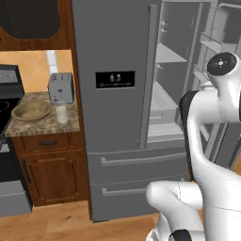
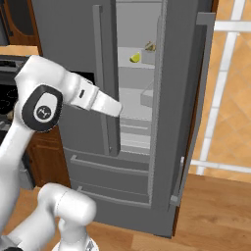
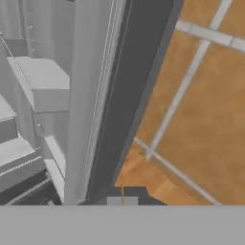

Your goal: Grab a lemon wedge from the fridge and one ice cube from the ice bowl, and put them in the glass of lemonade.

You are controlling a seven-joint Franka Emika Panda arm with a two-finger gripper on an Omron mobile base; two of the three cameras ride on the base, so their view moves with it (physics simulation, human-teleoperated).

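Jaws together, gripper (image 3: 122, 201) empty beside the open fridge (image 1: 113, 117) door. Wedge (image 2: 135, 58) on its shelf; cube and glass (image 1: 61, 113) untouched.

The fridge (image 1: 117, 117) has its right door open; the lemon wedge (image 2: 135, 58) lies on an upper shelf, upper centre.

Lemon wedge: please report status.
Claw shut, empty, by open fridge door. Lemon wedge on fridge shelf, untouched. Door edge close beside claw.
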